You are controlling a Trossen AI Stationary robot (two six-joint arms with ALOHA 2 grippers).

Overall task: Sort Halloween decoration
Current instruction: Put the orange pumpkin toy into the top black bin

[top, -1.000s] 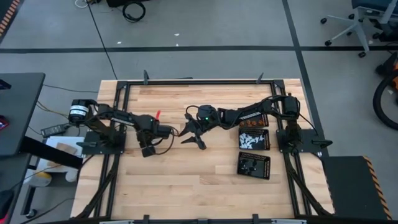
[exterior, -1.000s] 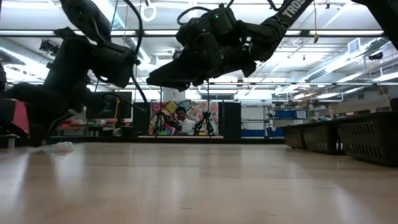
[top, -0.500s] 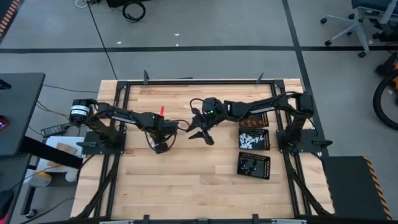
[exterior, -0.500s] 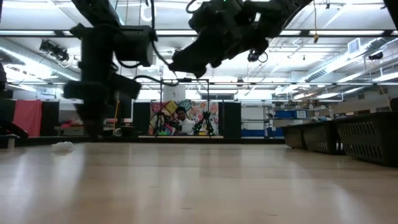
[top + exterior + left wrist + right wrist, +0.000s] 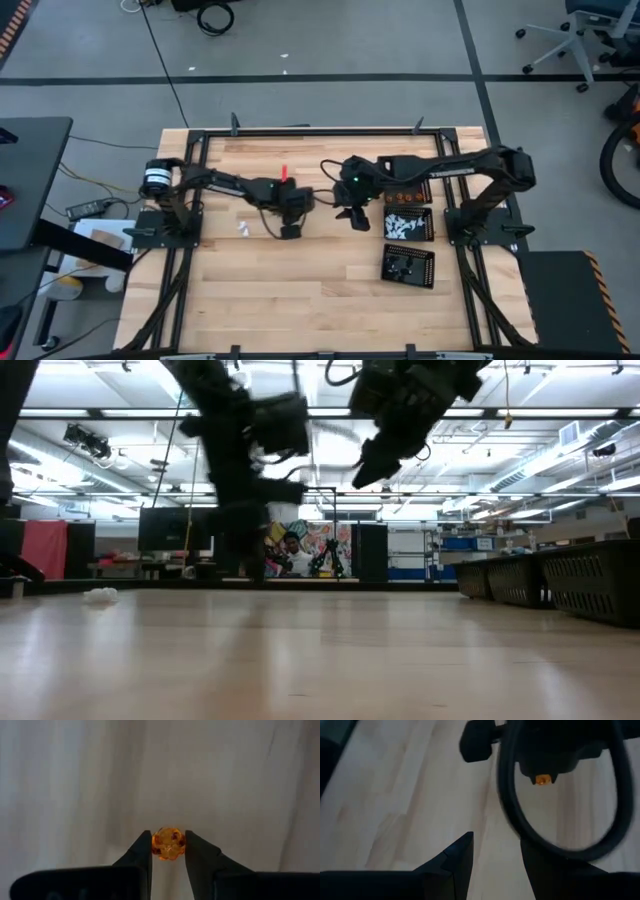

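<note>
My left gripper [image 5: 168, 851] is shut on a tiny orange decoration piece [image 5: 168, 843], over the middle of the wooden table [image 5: 300, 290]. The right wrist view shows that piece [image 5: 542, 780] under the left gripper. My right gripper [image 5: 347, 207] hangs open a little to the right of it, higher up, nothing between its fingers [image 5: 460, 855]. A small white piece [image 5: 243, 227] lies on the table left of the left gripper. Three black perforated trays stand at the right, holding orange [image 5: 412, 192], white [image 5: 409, 224] and black [image 5: 408, 266] pieces. My left gripper pinches the orange piece by two opposite sides [image 5: 156, 845], just at the free ends of its two fingers. The fingers come from above, pointing steeply down. The piece is lifted clear of the table.
The right arm [image 5: 440, 170] crosses over the far tray. A black frame [image 5: 320, 131] runs round the table's edges. The wood in front of both grippers and toward the near edge is bare. A person [image 5: 292, 550] shows in the room far behind the table.
My left gripper has swung toward the table's right edge, to the middle, and tipped from slanting to pointing steeply down. My right gripper has drawn back toward the right edge and risen, still open. The white piece, which the left arm covered before, now shows.
</note>
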